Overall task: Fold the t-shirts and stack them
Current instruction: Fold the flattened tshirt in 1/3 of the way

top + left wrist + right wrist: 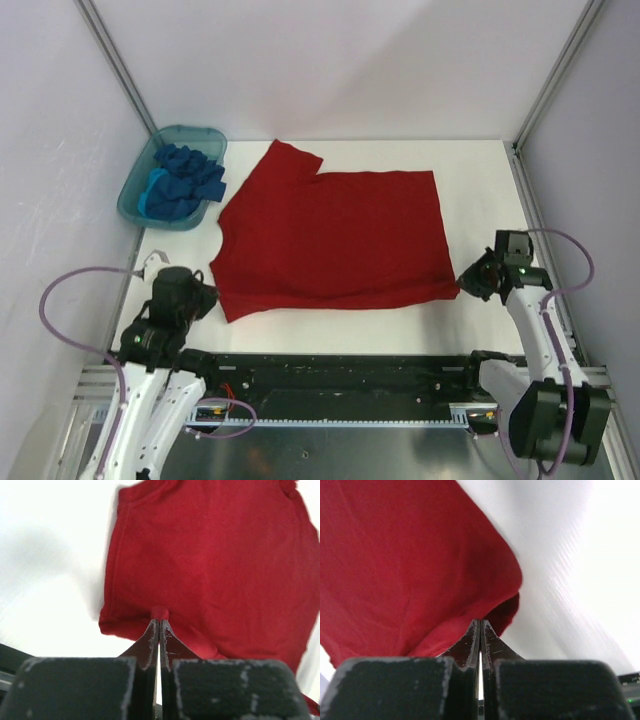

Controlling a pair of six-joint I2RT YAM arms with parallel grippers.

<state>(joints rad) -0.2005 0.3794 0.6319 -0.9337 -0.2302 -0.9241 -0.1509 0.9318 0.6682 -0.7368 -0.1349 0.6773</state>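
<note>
A large bright red t-shirt (pixel 335 235) lies spread flat across the middle of the white table, one sleeve pointing to the far left. My left gripper (pixel 212 292) is shut on its near left corner. In the left wrist view a small nub of red cloth (pixel 160 613) sticks out past the tips of the left gripper (pixel 159 622). My right gripper (pixel 465 283) is shut on the near right corner, where the red t-shirt (pixel 410 565) lifts and folds at the tips of the right gripper (pixel 480 622). Royal blue and lighter blue t-shirts (pixel 183 180) lie crumpled at the far left.
The blue shirts fill a translucent teal tub (pixel 135 205) standing at the table's far left corner. Metal frame posts and pale walls enclose the table on three sides. A black rail (pixel 340 370) runs along the near edge between the arm bases.
</note>
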